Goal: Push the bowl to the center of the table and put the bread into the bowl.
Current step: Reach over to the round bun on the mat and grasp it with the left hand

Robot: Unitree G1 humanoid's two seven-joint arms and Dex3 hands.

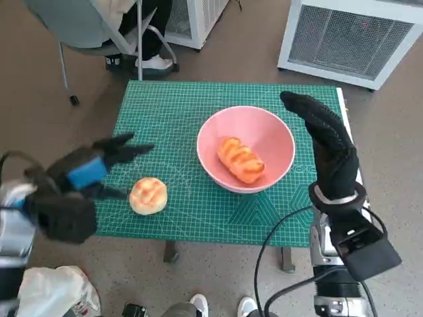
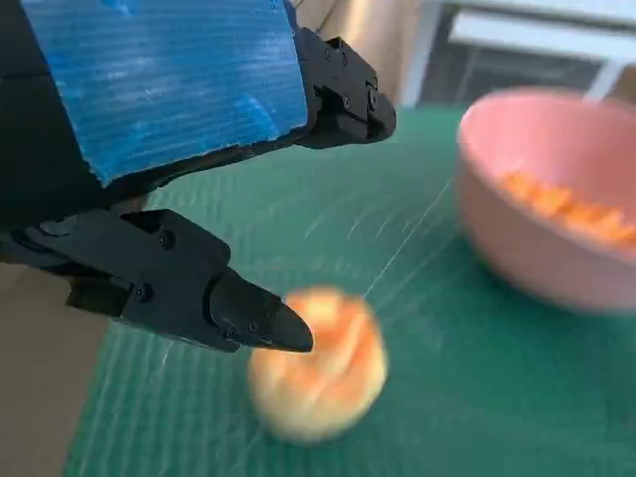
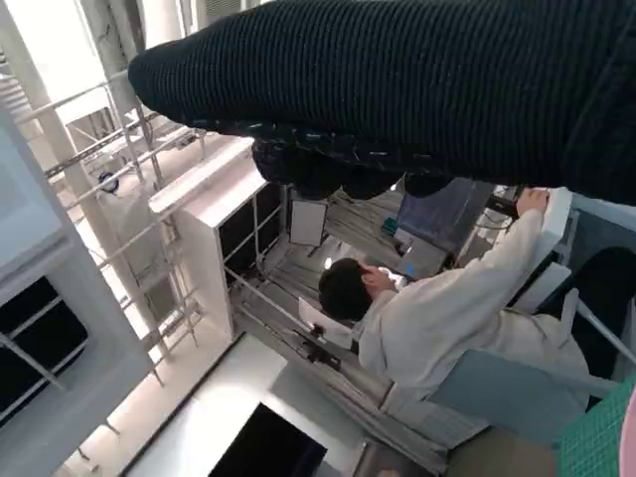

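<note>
The pink bowl (image 1: 246, 148) stands right of the middle of the green mat (image 1: 165, 112), with a long orange bread (image 1: 240, 160) lying in it. A round bun (image 1: 148, 195) sits on the mat near its front left edge. My left hand (image 1: 79, 178) hovers just left of the bun, fingers spread, holding nothing. The left wrist view shows the bun (image 2: 318, 373) blurred under the black fingertips (image 2: 260, 323), and the bowl (image 2: 542, 199) beyond. My gloved right hand (image 1: 325, 142) stands flat and open just right of the bowl's rim. Its glove (image 3: 397, 89) covers the top of the right wrist view.
A chair (image 1: 79, 26) and a person's feet (image 1: 152, 63) are beyond the table's far left corner. White vented units (image 1: 350, 39) stand at the back right. A white bag (image 1: 56, 290) lies on the floor at front left. A seated person (image 3: 437, 318) shows in the right wrist view.
</note>
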